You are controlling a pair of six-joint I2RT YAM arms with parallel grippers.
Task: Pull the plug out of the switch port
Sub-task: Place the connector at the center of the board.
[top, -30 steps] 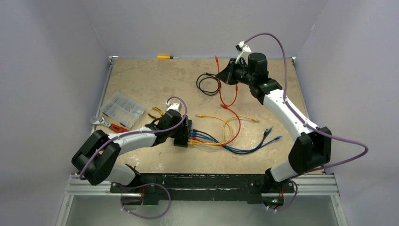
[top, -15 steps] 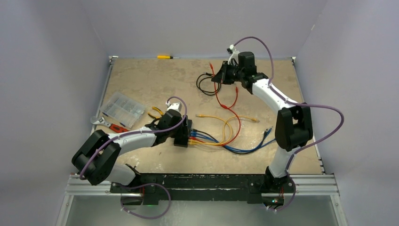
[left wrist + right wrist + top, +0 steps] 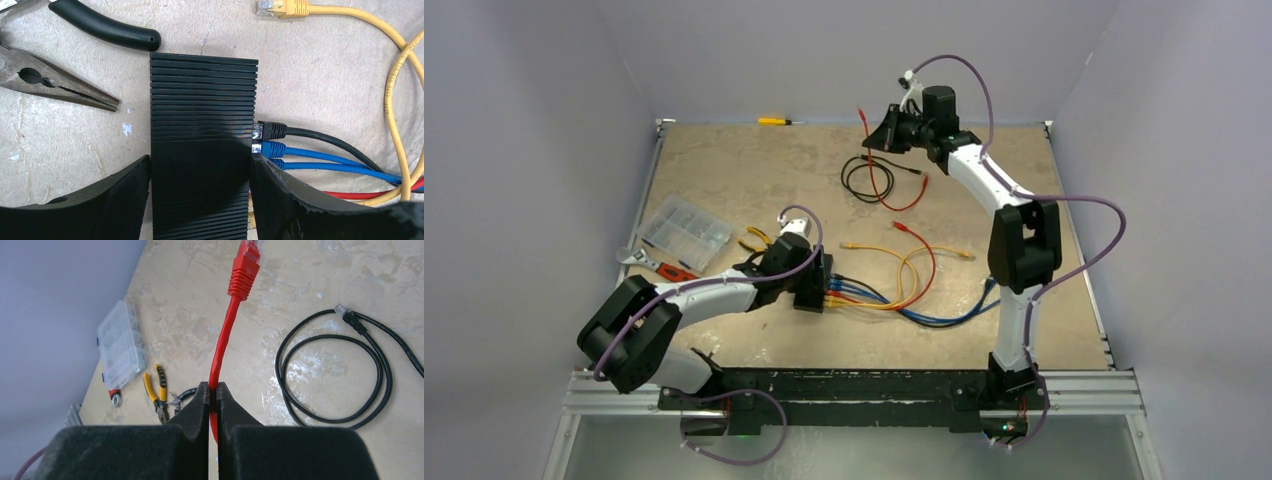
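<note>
My right pincer (image 3: 213, 391) is clamped tight on the red cable (image 3: 224, 340), just behind the red plug (image 3: 245, 262). That plug hangs free in the air at top centre of the overhead view, well apart from the switch (image 3: 202, 150). The switch lies flat on the table (image 3: 325, 65), left of centre overhead. My left pincer (image 3: 200, 170) is partway open, with its fingers (image 3: 115, 200) pressed on the switch's left and right sides, gripping it. A black plug (image 3: 270, 131) and a blue plug (image 3: 272, 148) sit in ports on its right side.
</note>
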